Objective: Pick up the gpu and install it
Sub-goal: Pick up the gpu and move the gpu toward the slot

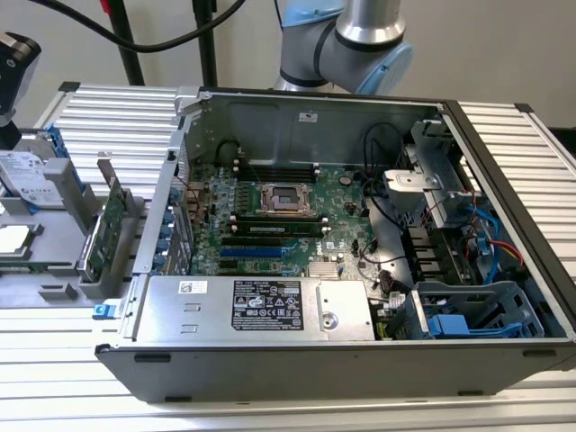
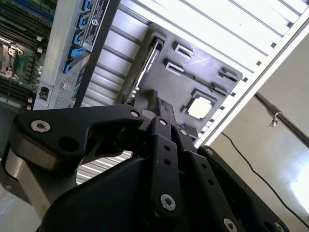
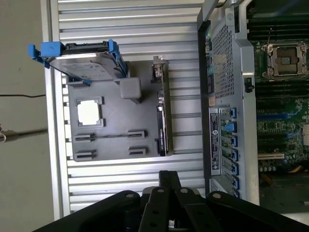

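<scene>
The gpu [image 1: 110, 223] stands on edge in a grey holder tray [image 1: 54, 288] at the exterior view's left, outside the computer case. In the first wrist view the gpu [image 3: 163, 126] appears edge-on, a thin dark card with a silver bracket at one end. My gripper [image 3: 169, 176] hangs well above the tray, apart from the card, shut with nothing between its black fingers. In the second wrist view the gripper [image 2: 158, 103] lines up near the gpu [image 2: 146, 66]. The green motherboard [image 1: 279, 211] lies inside the open case.
The open case [image 1: 324, 360] holds a power supply [image 1: 261, 306] along its front wall and drive cages [image 1: 468, 310] at the exterior view's right. The tray also carries a hard drive in a blue caddy [image 3: 82, 60] and a square CPU chip [image 3: 89, 111]. A ribbed metal table [image 3: 130, 24] lies beneath.
</scene>
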You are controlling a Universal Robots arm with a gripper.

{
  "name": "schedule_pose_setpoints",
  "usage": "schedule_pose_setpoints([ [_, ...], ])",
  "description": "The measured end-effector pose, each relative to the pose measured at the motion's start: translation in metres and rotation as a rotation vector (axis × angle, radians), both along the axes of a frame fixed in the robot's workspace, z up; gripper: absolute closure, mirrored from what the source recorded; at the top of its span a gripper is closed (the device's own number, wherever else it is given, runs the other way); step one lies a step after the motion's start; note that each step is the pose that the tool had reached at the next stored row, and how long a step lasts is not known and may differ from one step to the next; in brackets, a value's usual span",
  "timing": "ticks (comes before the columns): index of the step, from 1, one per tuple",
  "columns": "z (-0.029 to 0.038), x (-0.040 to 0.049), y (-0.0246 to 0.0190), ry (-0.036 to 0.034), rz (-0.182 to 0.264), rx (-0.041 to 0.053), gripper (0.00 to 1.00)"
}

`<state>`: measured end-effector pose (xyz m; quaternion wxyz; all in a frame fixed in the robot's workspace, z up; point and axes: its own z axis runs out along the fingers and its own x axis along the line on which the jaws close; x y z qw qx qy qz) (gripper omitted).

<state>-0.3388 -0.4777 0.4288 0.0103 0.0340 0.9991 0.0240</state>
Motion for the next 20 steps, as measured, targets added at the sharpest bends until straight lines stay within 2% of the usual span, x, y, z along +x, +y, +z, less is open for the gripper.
schedule_pose_setpoints([
  [8, 0.0, -0.0001, -0.0002, 0.0, 0.0, 0.0, 1.0],
  [9, 0.0, -0.0001, -0.0002, 0.0, 0.0, 0.0001, 0.0],
  [20, 0.0, -0.0002, -0.0004, 0.0, 0.0, 0.0, 0.0],
])
